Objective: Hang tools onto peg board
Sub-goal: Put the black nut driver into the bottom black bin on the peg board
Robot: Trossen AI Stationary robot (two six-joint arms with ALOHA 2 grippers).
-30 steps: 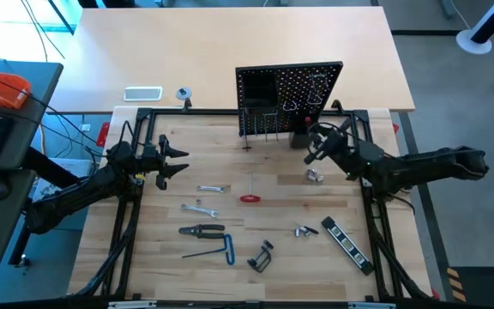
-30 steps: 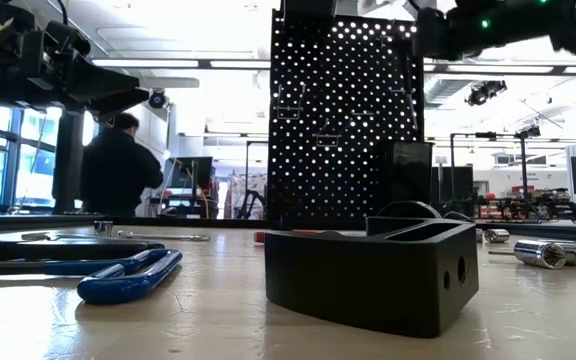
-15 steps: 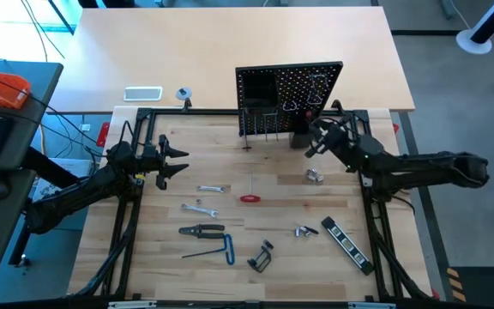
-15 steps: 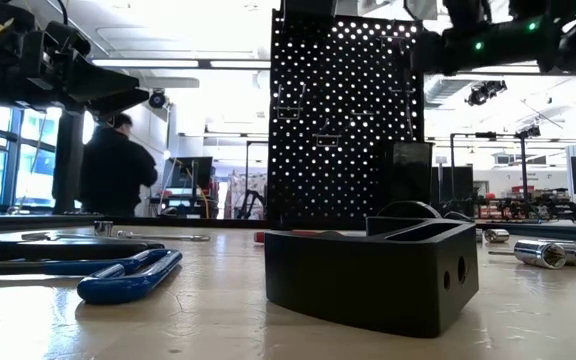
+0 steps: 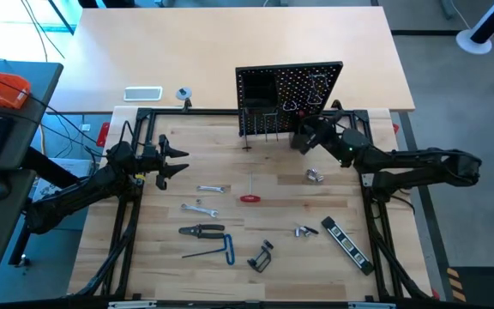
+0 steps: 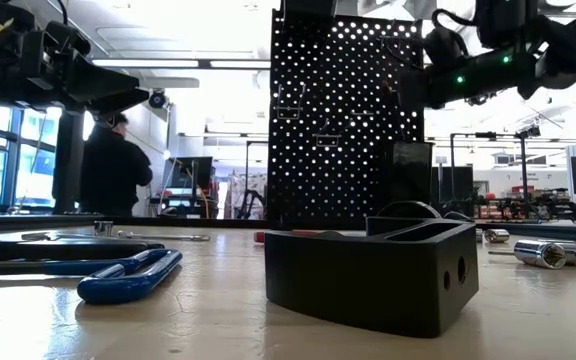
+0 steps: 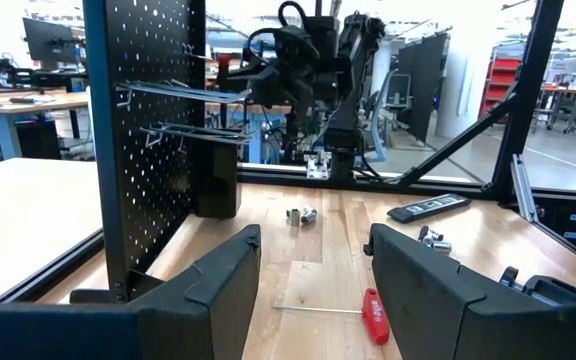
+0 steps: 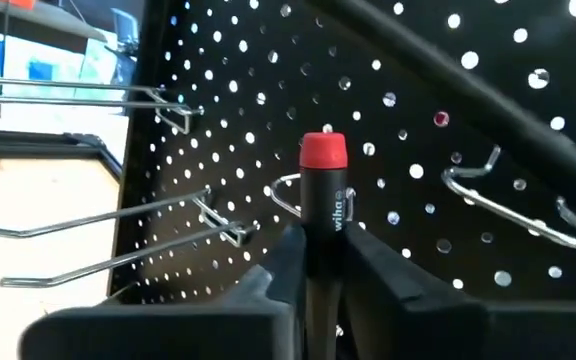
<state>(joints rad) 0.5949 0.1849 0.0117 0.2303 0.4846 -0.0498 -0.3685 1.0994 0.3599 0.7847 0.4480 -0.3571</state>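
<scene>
The peg board [image 5: 290,86] stands upright at the table's far edge, with metal hooks [image 8: 88,95] on its front. My right gripper [image 5: 304,137] is right in front of it, shut on a black screwdriver with a red cap [image 8: 322,150]. My left gripper [image 5: 175,161] waits open at the table's left side, with nothing between its fingers [image 7: 223,280]. Other tools lie flat on the table: a red-handled screwdriver [image 5: 250,198], two wrenches [image 5: 211,188], pliers [image 5: 202,229], a blue-handled hex key [image 5: 221,251], a clamp [image 5: 262,257] and a striped bar [image 5: 344,240]. My right gripper pinches the screwdriver's black handle [image 8: 320,235] between its two fingers, below the red cap. The fingers reach level toward the peg board's front and lie across the handle. The capped end stands out past the fingers, close to a wire ring hook [image 8: 283,190]. The gripper hides the shaft.
A small black bin [image 5: 301,137] sits at the peg board's foot. Small silver sockets [image 5: 315,176] lie on the right half of the table. A black block [image 6: 368,275] stands close to the low camera. A person [image 6: 116,165] stands in the room beyond the table.
My right gripper has carried the screwdriver toward the table's left and far edges and a little down, up to the peg board's front.
</scene>
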